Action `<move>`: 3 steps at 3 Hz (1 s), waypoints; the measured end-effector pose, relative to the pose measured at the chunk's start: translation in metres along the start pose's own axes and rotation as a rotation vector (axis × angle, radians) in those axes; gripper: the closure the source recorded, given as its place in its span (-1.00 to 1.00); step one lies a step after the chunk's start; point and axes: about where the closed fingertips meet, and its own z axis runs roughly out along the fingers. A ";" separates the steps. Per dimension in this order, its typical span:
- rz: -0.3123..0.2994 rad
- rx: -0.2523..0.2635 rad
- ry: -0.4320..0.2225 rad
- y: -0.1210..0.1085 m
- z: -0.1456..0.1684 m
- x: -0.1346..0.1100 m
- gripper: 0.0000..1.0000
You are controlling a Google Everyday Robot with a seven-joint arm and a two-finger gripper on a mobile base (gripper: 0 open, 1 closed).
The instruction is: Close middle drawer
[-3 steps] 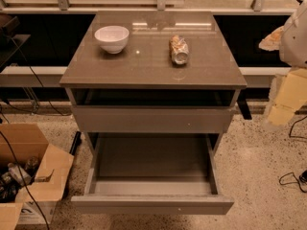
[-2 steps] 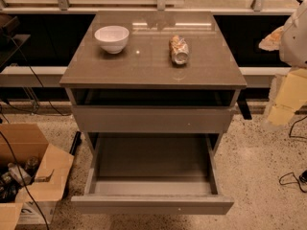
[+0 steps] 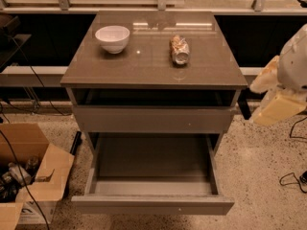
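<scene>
The middle drawer (image 3: 152, 161) of the grey-taupe cabinet is pulled far out toward me. Its tray is empty and its flat front panel (image 3: 152, 205) is near the bottom of the view. Above it the taller matching front panel (image 3: 152, 119) sits back under the cabinet top (image 3: 153, 66). My arm's white and cream parts are at the right edge, beside the cabinet and above floor level. The gripper (image 3: 277, 108) is there, apart from the drawer and to the right of it.
A white bowl (image 3: 112, 38) and a crushed can (image 3: 180, 50) lie on the cabinet top. An open cardboard box (image 3: 29, 175) with clutter stands on the floor at the left. Cables (image 3: 291, 177) lie on the speckled floor at the right.
</scene>
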 end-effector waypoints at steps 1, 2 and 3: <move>0.039 -0.047 -0.040 0.028 0.042 0.018 0.39; 0.043 -0.057 -0.031 0.034 0.050 0.022 0.98; 0.040 -0.058 -0.030 0.034 0.050 0.022 1.00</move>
